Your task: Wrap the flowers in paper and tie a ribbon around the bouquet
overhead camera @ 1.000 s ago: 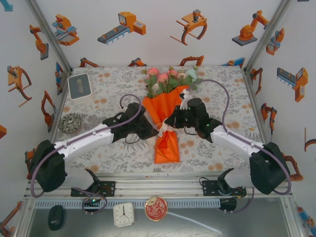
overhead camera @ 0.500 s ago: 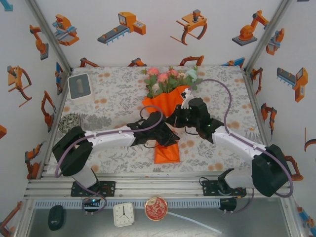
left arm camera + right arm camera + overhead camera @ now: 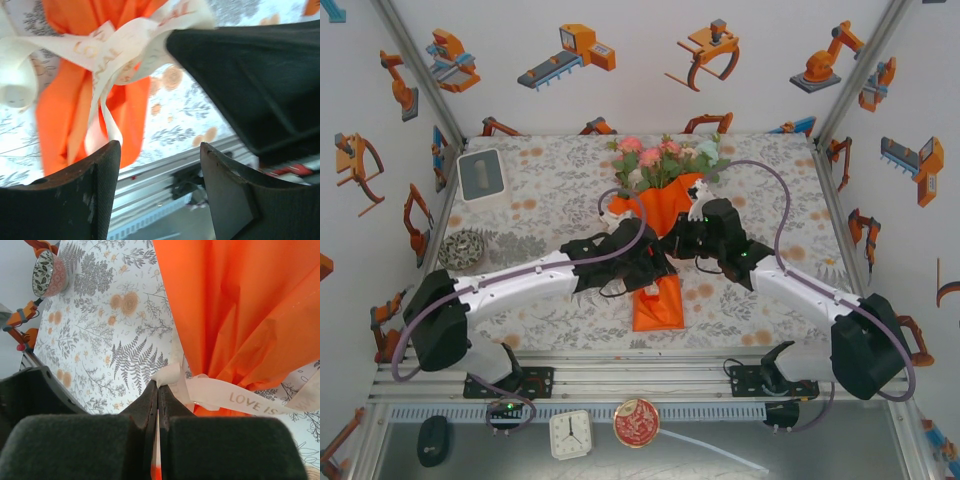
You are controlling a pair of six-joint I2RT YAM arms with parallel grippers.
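The bouquet lies mid-table, its flowers [image 3: 665, 160] pointing away from the arms and its orange paper [image 3: 658, 303] tapering to a pinched waist. My left gripper [image 3: 654, 272] hovers over that waist. Its jaws are open [image 3: 160, 150] with nothing between the fingers [image 3: 95, 172], and the cream ribbon [image 3: 115, 50] loops over the paper [image 3: 60, 100] just beyond them. My right gripper [image 3: 672, 244] is beside the waist on the right, shut [image 3: 158, 387] on a fold of the ribbon [image 3: 235, 399], which lies slack across the paper [image 3: 240, 305].
A patterned bowl [image 3: 462, 249] sits at the table's left edge, with a grey-and-white box [image 3: 480, 175] behind it. The metal front rail [image 3: 640, 375] runs below the bouquet. A clock [image 3: 569, 434] and a red disc [image 3: 636, 421] lie in front of the rail.
My left arm shifted slightly right at the bouquet's waist, and its jaws went from nearly shut to open. The right gripper stayed shut and barely moved.
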